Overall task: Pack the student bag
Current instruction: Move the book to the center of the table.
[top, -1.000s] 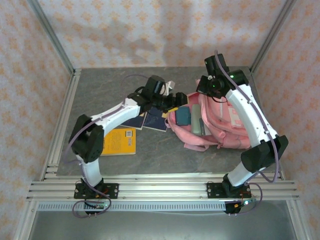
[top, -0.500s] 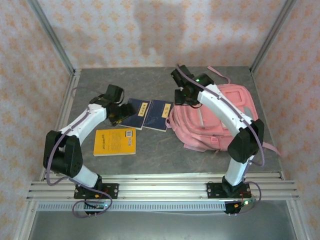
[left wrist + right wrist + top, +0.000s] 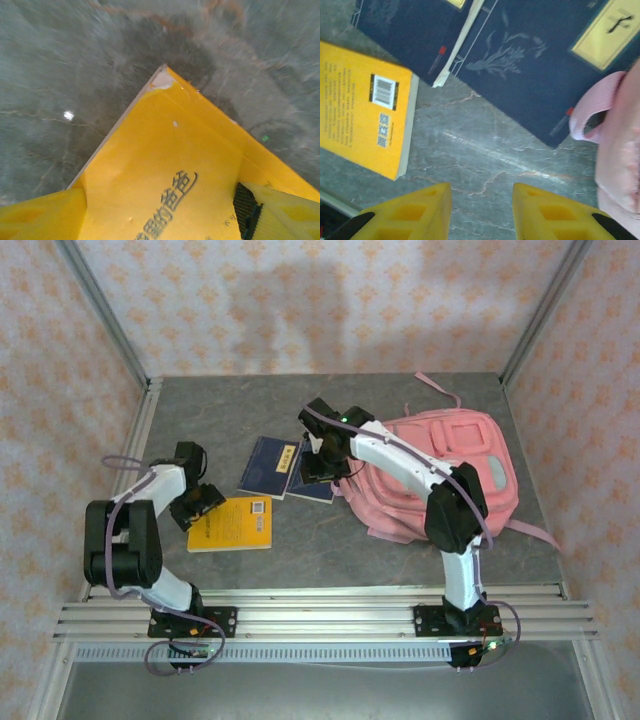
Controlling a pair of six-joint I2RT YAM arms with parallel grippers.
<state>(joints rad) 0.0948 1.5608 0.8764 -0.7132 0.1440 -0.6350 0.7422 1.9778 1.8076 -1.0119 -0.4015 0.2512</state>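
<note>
Overhead, the student bag lies flat on the grey bench in the right half of the frame, straps trailing towards the upper edge and the lower right, with a pale mint patch near its right side. The right arm reaches across the bag, and the right pincer hangs just off the bag's left edge, above a navy book that touches the pink fabric. A second navy book lies just beside the first, to its left.

In the right wrist view, the right pincer stands open with nothing between its yellow fingers, only bare bench under the gap. The bag fills the right edge of that frame, a pink loop of it lying on the navy cover.

The left pincer sits at the left edge of a yellow book in the lower left of the bench, well apart from the bag. From the left wrist, the left pincer is spread wide over the corner of the yellow book, and I cannot tell whether its tips touch the cover.
</note>
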